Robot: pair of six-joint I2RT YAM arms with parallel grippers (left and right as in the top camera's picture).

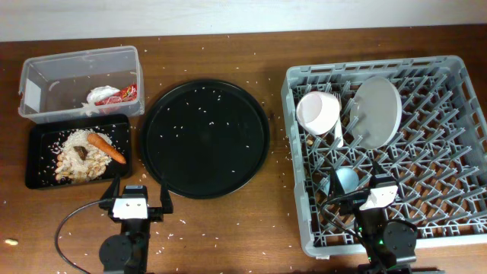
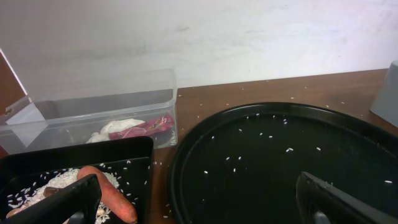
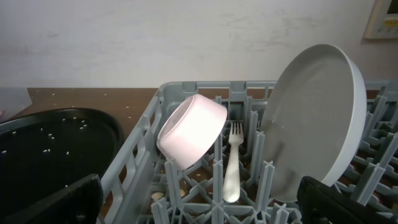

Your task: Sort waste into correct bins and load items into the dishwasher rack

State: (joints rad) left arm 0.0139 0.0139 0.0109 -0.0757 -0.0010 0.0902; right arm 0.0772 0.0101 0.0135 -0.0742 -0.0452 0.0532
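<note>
The grey dishwasher rack [image 1: 456,99] holds the pinkish-white bowl [image 1: 317,111] on its side, the grey plate [image 1: 376,113] on edge, the white fork [image 3: 232,165] between them, and the light blue cup [image 1: 344,180] near its front. The black bin tray [image 1: 38,152] holds the carrot [image 1: 106,148], rice scraps [image 1: 80,164] and a brown chunk [image 1: 80,153]. The clear tub [image 1: 76,68] holds the white napkin [image 1: 103,96] and red wrapper [image 1: 129,92]. My left gripper [image 2: 199,202] is open and empty at the table's front. My right gripper [image 3: 199,199] is open and empty over the rack's front.
A large round black tray [image 1: 204,137] with scattered rice grains lies mid-table between the bins and the rack. Loose rice grains dot the wooden table. A small food bit [image 1: 11,242] lies at the front left edge.
</note>
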